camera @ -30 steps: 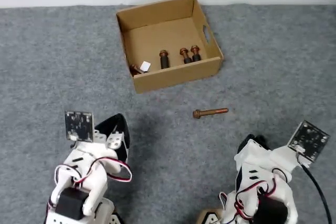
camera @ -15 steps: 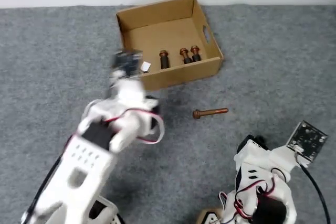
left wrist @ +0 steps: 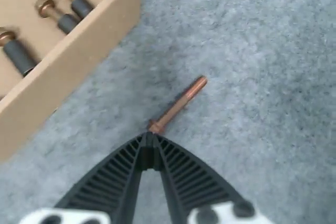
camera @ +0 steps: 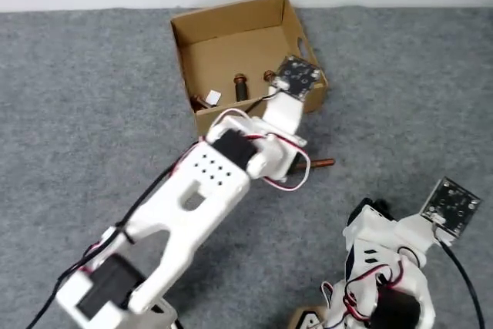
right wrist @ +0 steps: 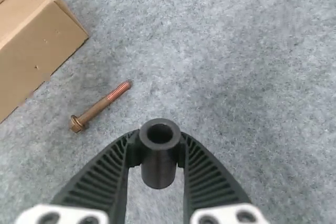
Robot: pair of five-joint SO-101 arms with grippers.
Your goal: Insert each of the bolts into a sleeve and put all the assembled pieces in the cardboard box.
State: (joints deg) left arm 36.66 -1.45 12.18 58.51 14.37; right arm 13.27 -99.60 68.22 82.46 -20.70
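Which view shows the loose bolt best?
Right wrist view: the bolt lies whole, unobstructed. Left wrist view: its head is beside the left gripper. High view: the left arm covers its head end.

Grey carpeted table (camera: 77,113) bears cardboard box (camera: 231,25) and bolt (left wrist: 177,105) (apart).

Bright, even light fell from overhead on the grey worktop (camera: 400,75). My left arm (camera: 192,206) threw a soft, diffuse shadow on the surface beneath it. A darker band lay along the foot of the cardboard box (left wrist: 73,61), and the bolt (left wrist: 177,104) cast a thin, faint shadow beside itself.
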